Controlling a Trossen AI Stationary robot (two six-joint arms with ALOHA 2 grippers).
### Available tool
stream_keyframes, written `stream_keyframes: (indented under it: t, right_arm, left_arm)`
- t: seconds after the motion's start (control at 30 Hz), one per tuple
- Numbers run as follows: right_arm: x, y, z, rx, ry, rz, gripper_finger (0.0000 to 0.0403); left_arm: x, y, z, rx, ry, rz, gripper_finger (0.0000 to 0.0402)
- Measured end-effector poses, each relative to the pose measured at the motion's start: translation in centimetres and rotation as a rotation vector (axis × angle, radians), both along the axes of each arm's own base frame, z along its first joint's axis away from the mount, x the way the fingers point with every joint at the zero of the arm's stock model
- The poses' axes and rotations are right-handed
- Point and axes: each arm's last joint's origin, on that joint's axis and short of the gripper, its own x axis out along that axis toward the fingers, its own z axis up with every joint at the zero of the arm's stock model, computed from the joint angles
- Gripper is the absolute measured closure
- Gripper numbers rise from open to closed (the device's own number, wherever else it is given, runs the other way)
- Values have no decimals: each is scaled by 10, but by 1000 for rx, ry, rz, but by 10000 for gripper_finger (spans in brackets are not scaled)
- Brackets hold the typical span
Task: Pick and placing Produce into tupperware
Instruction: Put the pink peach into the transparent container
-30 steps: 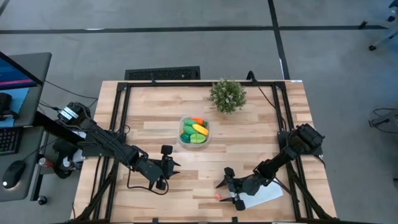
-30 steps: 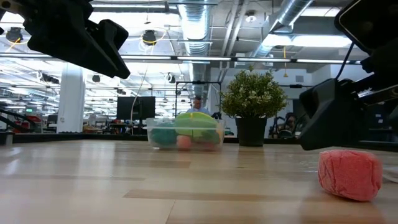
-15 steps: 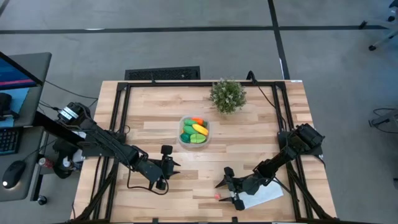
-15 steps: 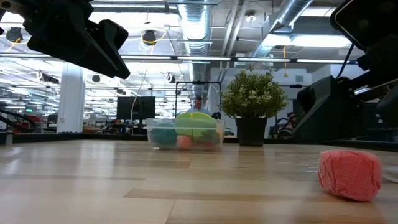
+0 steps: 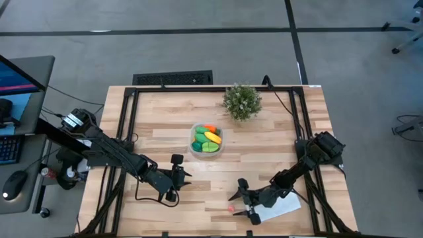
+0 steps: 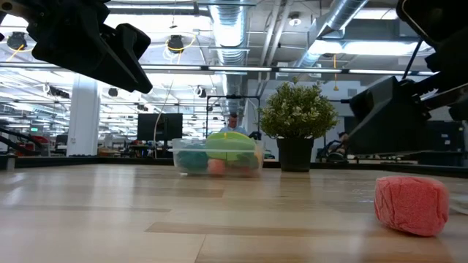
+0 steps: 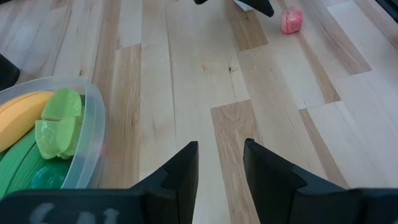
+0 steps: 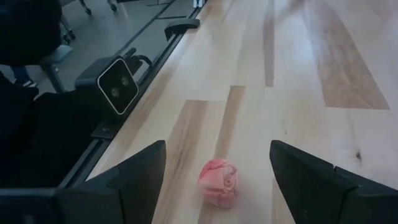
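Right claw (image 8: pixel 214 171) gapes empty over a pink berry (image 8: pixel 218 182) on the pale wood table (image 5: pixel 277 142).

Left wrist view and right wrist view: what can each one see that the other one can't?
Only the left wrist view shows the clear tupperware, already holding green pieces and a yellow banana shape, plus the left gripper with a narrow gap between its fingers and nothing in it. Only the right wrist view shows the right gripper up close, fingers wide apart, and a small camera at the table's edge. Both show the pink berry lying loose on the wooden table; the right gripper's fingers stand either side of it.
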Motion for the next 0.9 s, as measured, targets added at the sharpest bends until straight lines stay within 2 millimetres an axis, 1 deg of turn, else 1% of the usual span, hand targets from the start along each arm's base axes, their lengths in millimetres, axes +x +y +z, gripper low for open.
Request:
stream_keyframes:
  t: [0.1,0.27,0.33,0.47,0.7,0.9]
  right_arm:
    - [1,0,-3,3,-4,-1,121]
    - [5,-1,-18,11,-4,-1,121]
    - [6,-2,-21,22,13,8,121]
    - [6,-1,-16,32,5,14,121]
    - [5,-4,-20,26,48,-1,121]
    - [5,-4,-21,21,53,-9,125]
  left_arm:
    - [0,0,0,0,0,0,284]
    - [0,0,0,-3,3,2,284]
    - [-1,0,-1,-6,11,0,284]
    - [-1,0,-1,-5,15,-1,284]
    - [-1,0,-1,-4,17,0,284]
    - [-1,0,-1,-5,18,1,284]
